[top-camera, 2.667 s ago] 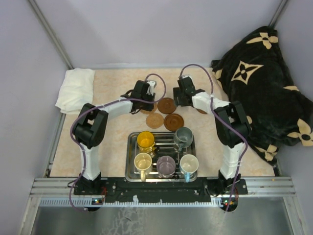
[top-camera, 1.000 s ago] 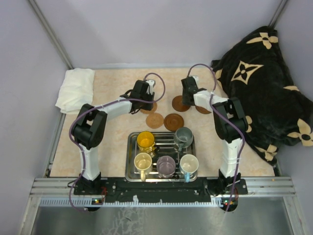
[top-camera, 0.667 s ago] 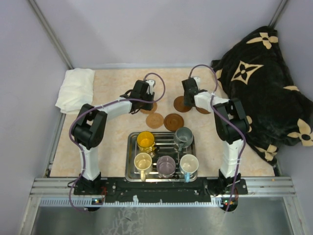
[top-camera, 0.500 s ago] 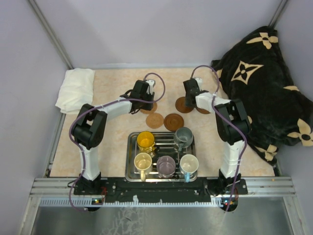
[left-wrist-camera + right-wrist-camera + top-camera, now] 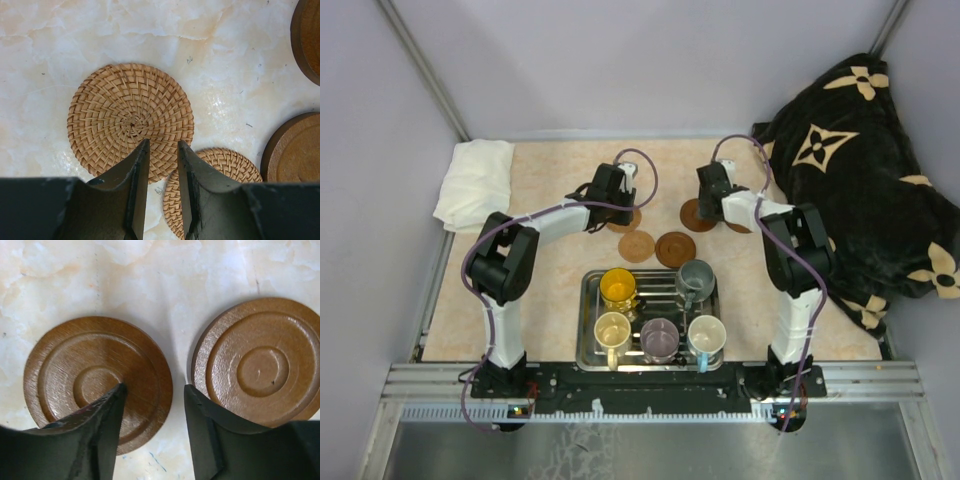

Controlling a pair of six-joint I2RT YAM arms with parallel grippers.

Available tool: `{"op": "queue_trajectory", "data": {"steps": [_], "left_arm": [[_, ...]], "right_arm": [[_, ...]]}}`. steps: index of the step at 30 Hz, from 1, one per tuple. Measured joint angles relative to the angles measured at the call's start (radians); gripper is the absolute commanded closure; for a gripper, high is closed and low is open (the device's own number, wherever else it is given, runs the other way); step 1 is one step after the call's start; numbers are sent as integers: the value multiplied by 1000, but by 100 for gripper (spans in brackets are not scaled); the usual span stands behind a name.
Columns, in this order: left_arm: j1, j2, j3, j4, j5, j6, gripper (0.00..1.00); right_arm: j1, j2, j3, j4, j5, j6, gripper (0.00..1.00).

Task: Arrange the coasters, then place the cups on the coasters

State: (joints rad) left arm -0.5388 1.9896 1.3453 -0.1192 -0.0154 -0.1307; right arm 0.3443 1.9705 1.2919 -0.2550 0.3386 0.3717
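Now, coasters first: five round discs sit bunched mid-table, just beyond the steel tray (image 5: 588,282), none carrying a cup yet. The big woven coaster (image 5: 131,115) lies straight ahead of the left gripper (image 5: 162,145). Its fingers stand a narrow slot apart over the near rim, clamping nothing I can see.

A second woven coaster (image 5: 222,167) tucks in just beside it, near-right (the finger hides whether the rims touch).

On the other side, the left wooden coaster (image 5: 75,365) and right wooden coaster (image 5: 260,365) lie side by side with a strip of table between. The right gripper (image 5: 155,387) hangs there, jaws spread and empty, one tip over the left disc and the other at that strip.

So each arm is nearest its own pair, and round discs give no long axis to line up. The fifth coaster (image 5: 675,249) sits between the arms, close to the tray's far edge.

Room? Bare table (image 5: 540,180) shows on the far side and to the left. The black blanket (image 5: 850,170) crowds the right edge, and a white cloth (image 5: 475,180) holds the far-left corner.

The cups (image 5: 660,338), all five, stand in the tray on the near side.
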Motion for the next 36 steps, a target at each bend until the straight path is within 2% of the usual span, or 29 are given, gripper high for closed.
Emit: {"op": "queue_trajectory", "data": {"steps": [7,16,20,26,36], "left_arm": [[0,0,0,0,0,0,65],[0,0,0,1,0,0,65],[0,0,0,2,0,0,64],[0,0,0,6,-9,-3,64],[0,-44,-3,8,-39,-11,61]], "right_arm": [[0,-22,-10,-30,17,-37,42],[46,-22,88,-145,46,-98,41],[95,-27,135,-171,49,-127,54],[136,-84,127,-210,-41,-134,66],[209,-128,70,-264,-181,-144,74]]}}
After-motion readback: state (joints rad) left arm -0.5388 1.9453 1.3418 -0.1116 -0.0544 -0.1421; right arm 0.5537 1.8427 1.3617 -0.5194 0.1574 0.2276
